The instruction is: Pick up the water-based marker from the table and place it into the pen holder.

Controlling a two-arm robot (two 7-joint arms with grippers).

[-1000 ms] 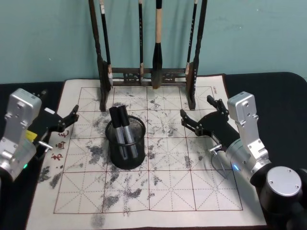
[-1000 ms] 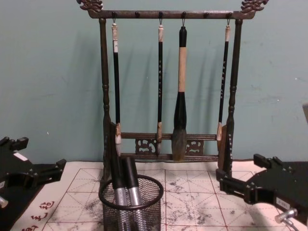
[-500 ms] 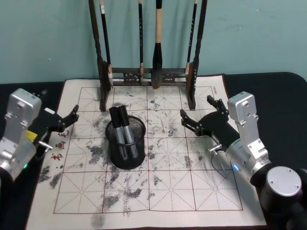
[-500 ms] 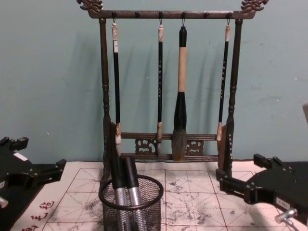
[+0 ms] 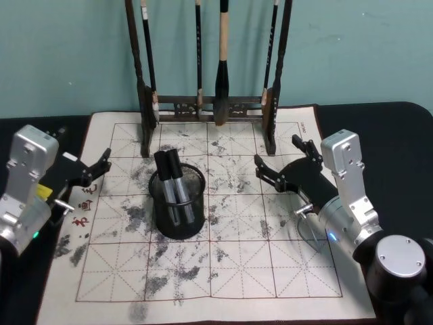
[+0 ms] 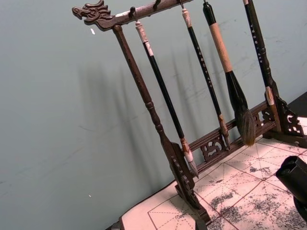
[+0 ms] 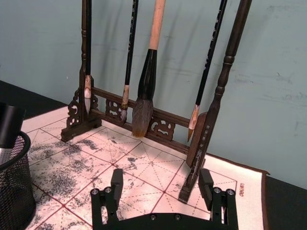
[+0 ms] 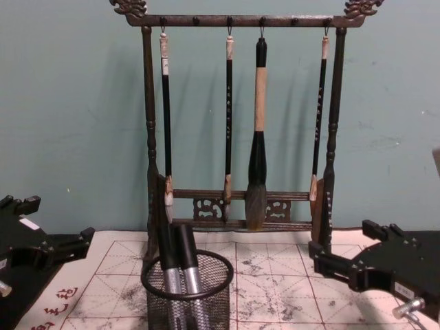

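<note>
Black table [image 5: 379, 122] under an ink-stained grid mat [image 5: 243, 264] bearing pen holder [image 5: 177, 206] and brush rack [image 5: 210, 108].

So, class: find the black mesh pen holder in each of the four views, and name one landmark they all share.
Head: pen holder left of centre on the mat.
Chest: bottom edge, left of centre.
Left wrist: too little shows to tell.
Right wrist: left edge.
Shared landmark: the brush rack.

I note: pen holder [image 5: 177, 210] black wire mesh; two markers [image 5: 174, 186] inside, black caps, silver barrels. Mat [image 5: 243, 264] cream, red grid lines, grey-black ink smudges, red characters at its left edge. Brush rack [image 8: 240, 124] dark brown wood. Wall [image 8: 69, 103] teal. Table [image 5: 392, 128] black.
</note>
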